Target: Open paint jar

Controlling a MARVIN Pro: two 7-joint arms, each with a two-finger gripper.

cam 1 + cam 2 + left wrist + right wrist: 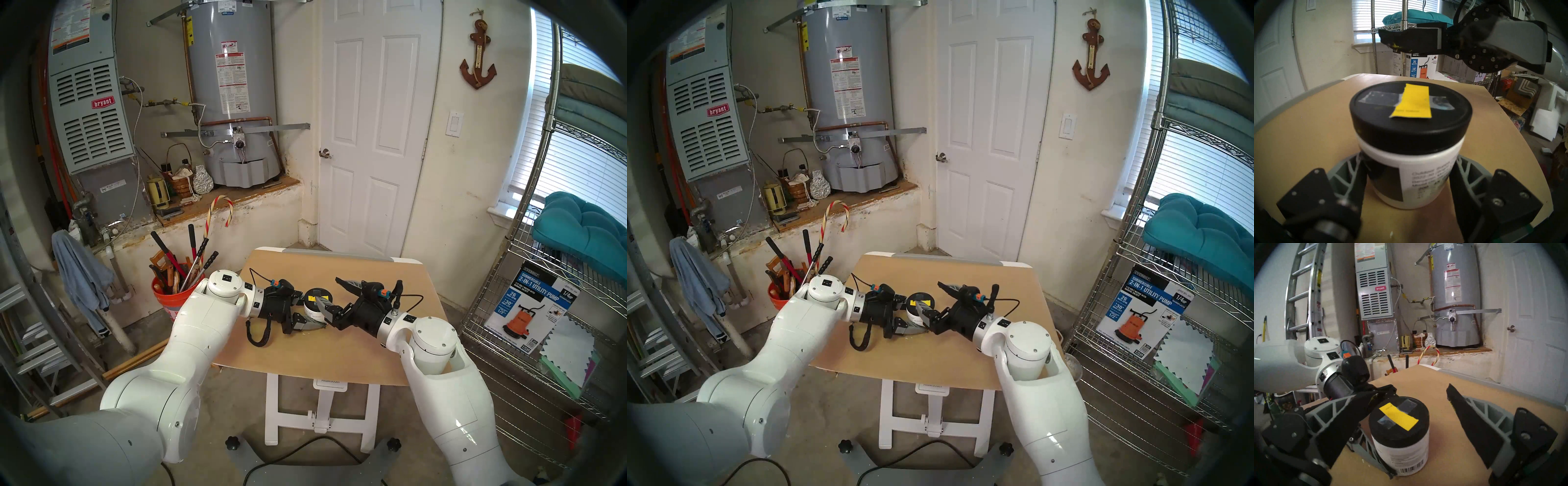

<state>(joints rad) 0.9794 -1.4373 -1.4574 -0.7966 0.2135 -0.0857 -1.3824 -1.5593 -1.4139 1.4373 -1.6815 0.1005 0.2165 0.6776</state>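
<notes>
The paint jar (312, 314) is small and white with a printed label and stands upright at the middle of the tan table (366, 359). Its black lid (314, 296) is on and bears a yellow tape strip (1412, 101). My left gripper (307, 310) is shut on the jar's white body (1412, 169) below the lid, one finger on each side (1349, 171). My right gripper (327, 288) is open wide just above the lid (1398, 419). One finger (1407, 39) hovers over the lid without touching.
An orange bucket (166, 298) full of long-handled tools stands on the floor left of the table. A wire shelf (529, 258) with a pump box (529, 305) is at the right. A white door (373, 135) is behind the table.
</notes>
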